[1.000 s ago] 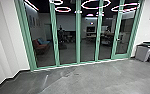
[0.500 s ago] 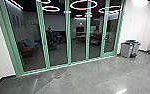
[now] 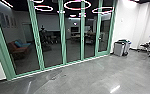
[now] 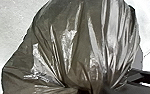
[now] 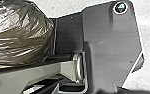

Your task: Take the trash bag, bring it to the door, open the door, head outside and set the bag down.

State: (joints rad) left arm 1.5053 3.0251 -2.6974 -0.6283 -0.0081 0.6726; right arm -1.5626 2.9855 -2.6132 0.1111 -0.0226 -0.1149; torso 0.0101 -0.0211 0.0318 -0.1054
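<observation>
Facing five glass panes (image 3: 73, 47) and one sofa (image 3: 19, 49) in the head view; likely at the carrying step, next needing a steady drive to the exit door. In the left wrist view, grasping one trash bag (image 4: 73, 45) with the left gripper (image 4: 94, 89). In the right wrist view, showing that bag beside the robot; impossible to tell the right gripper's state.

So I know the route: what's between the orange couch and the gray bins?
The green-framed glass wall, in the head view: the orange couch shows through it, the gray bins stand on the near side.
</observation>
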